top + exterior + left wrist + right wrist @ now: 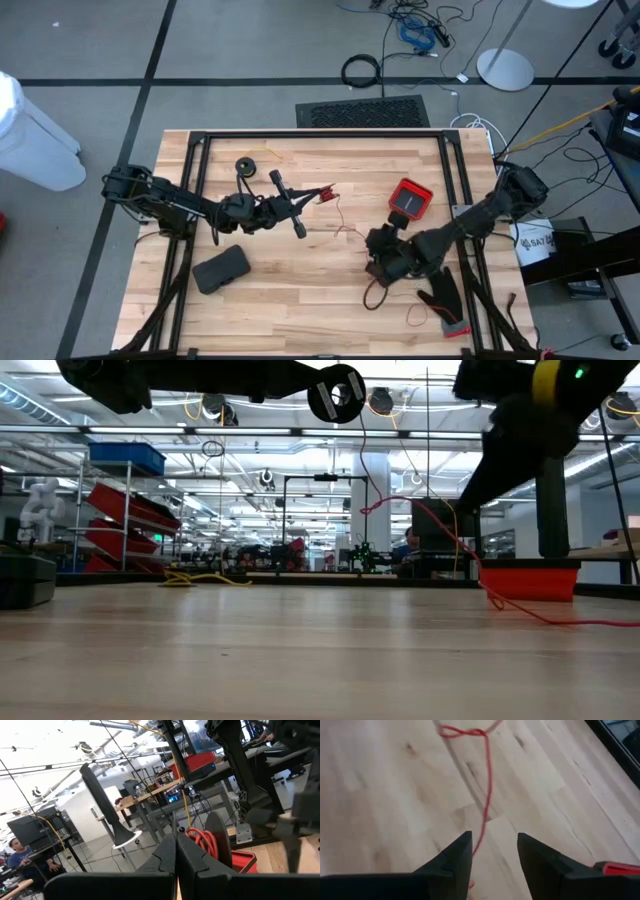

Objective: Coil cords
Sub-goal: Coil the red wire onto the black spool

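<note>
The left gripper [325, 193] hangs above the middle of the pale wooden worktop [300, 290], jaws pressed together on the small black round spool [336, 394] of the thin red cord [487, 785]. The cord trails down from the spool and across the boards towards the right gripper [492, 851], which hovers low over it with jaws moderately apart, holding nothing. The yellow-tan cord [262, 155] lies at the far edge.

The red cord [486, 795] runs out of frame past the right gripper's fingers [457, 857], its end unseen.
</note>
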Controlling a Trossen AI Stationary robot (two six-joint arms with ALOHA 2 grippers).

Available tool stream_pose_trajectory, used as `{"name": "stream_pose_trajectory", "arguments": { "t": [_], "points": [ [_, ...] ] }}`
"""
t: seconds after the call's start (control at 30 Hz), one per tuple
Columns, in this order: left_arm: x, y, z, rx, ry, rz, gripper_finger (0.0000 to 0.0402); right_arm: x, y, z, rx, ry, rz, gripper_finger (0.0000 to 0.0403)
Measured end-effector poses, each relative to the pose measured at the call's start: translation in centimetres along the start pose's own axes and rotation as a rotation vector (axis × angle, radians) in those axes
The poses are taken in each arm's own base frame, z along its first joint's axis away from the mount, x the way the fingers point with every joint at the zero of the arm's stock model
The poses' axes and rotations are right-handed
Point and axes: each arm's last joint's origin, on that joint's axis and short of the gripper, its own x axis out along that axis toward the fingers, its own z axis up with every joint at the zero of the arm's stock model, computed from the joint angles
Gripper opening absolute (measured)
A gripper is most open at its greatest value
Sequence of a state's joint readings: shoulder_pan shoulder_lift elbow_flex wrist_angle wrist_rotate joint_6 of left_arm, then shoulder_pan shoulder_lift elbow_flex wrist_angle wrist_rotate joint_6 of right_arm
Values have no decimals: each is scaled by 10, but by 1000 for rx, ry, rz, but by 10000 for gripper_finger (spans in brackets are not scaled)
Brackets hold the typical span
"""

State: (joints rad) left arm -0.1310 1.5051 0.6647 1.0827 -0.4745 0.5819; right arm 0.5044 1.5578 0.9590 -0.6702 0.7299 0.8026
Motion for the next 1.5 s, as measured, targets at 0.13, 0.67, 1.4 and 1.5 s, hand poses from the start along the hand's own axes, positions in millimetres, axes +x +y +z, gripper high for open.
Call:
{"name": "stream_pose_trajectory", "arguments": {
  "t": [0.13, 0.67, 1.4, 1.5],
  "points": [
    [0, 0, 0, 0, -4, -6, 0, 17, -4, 3, -8, -8, 40, 138],
    [0, 0, 0, 0, -4, -9, 0, 39, -15, 11, 13, -44, 64, 134],
    [0, -1, -1, 4, 1, -14, 0, -2, 30, -23, 68, 378, 674, 1],
    [0, -1, 0, 4, 0, -16, 0, -16, 40, -34, 104, 415, 703, 1]
  ]
}}
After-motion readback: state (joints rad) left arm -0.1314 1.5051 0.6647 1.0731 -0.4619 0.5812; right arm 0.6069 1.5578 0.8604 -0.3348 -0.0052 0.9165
